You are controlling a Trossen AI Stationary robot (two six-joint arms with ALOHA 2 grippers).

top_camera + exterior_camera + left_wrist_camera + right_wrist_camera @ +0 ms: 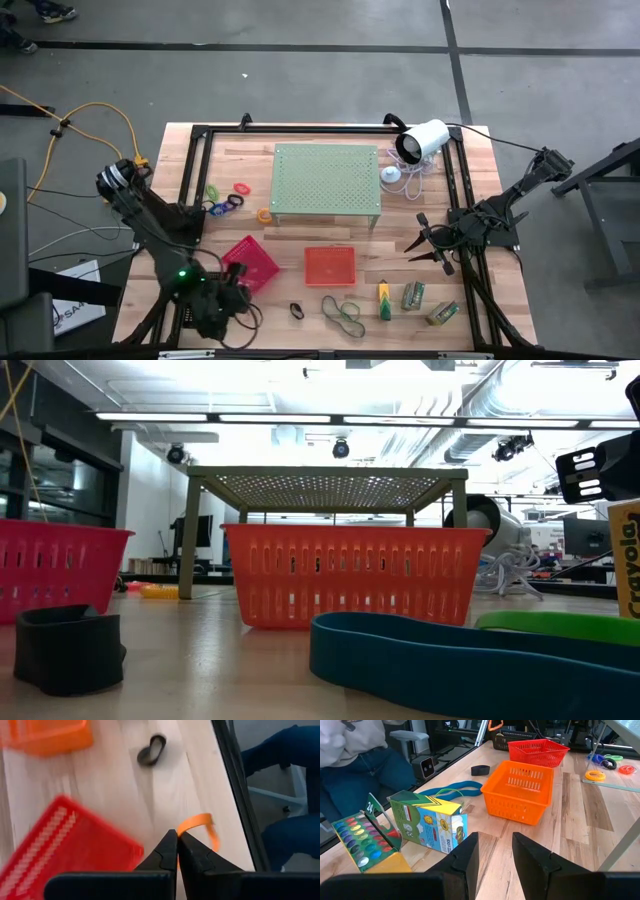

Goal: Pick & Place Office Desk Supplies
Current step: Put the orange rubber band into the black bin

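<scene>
The left claw (177,836) is pinched shut on an orange rubber band (201,826), whose loop curls out beside the fingertips above the near edge of the worktop (125,795), close to the red tray (65,850). A small black band (151,750) lies farther along the boards, near the orange tray (45,735).

The right claw (495,847) hangs with its fingers part open and nothing between them, over the right side of the worktop. Just ahead of it lie a green crayon box (427,820) with its flap open and a tilted paint set (362,840). A blue band (452,787) and a green band (560,622) rest beside the orange tray. Pink, orange, green and blue rings (228,198) sit left of the pale green perforated stand (326,180).
</scene>
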